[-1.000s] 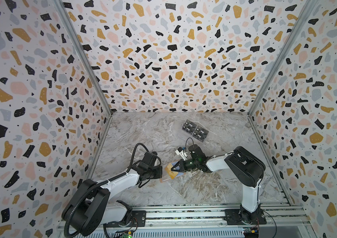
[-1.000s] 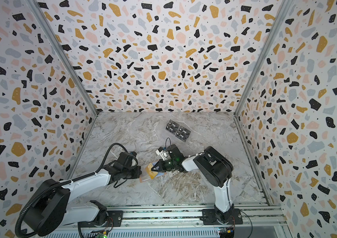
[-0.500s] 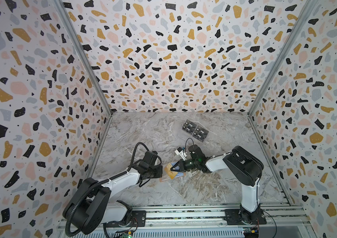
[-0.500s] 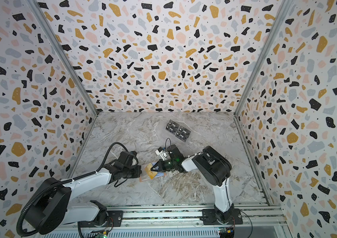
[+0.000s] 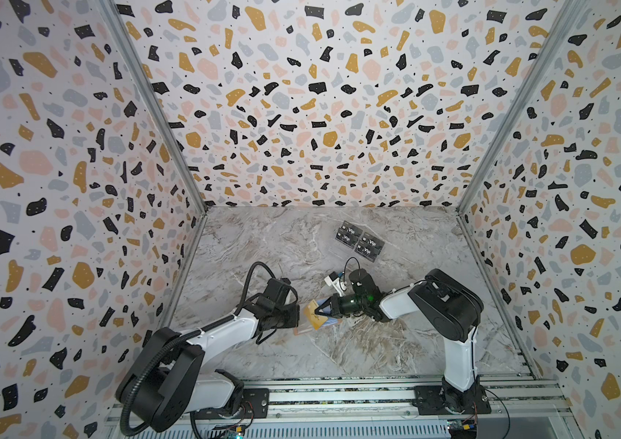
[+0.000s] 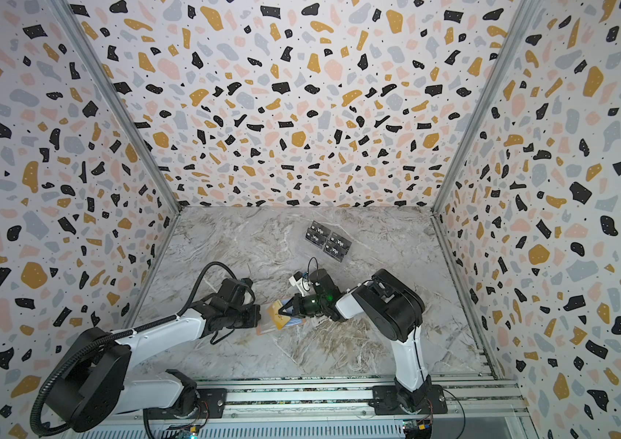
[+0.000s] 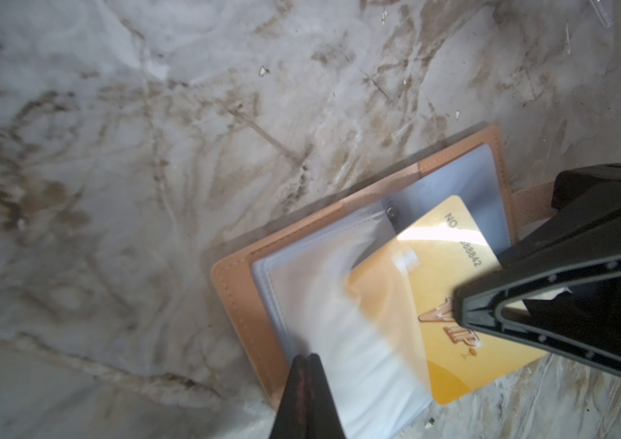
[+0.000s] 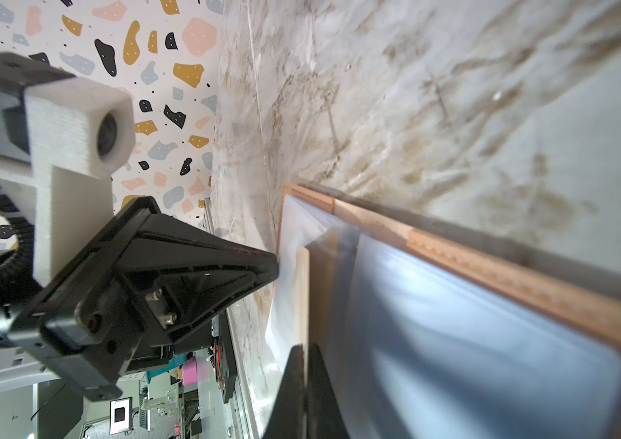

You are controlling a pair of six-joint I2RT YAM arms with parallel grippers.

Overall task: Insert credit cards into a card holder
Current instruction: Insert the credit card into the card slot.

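Observation:
The peach-pink card holder (image 5: 300, 330) (image 6: 262, 330) lies open on the marble floor, clear sleeves up. In the left wrist view its stitched border (image 7: 238, 304) frames the sleeves. A gold credit card (image 7: 434, 266) (image 5: 314, 317) sits slanted over them, one end under a lifted, blurred sleeve leaf. My right gripper (image 8: 305, 347) (image 7: 461, 308) (image 6: 282, 309) is shut on the card's thin edge (image 8: 303, 285). Opposite it, my left gripper (image 7: 305, 357) (image 8: 274, 262) (image 5: 297, 317) is shut at the sleeve's edge and seems to pinch that leaf. Other credit cards are in view behind the arms.
A clear tiered stand with black Vip cards (image 5: 360, 241) (image 6: 327, 241) stands behind the arms towards the back wall. Terrazzo-patterned walls close in the floor on three sides. An aluminium rail (image 5: 339, 395) runs along the front.

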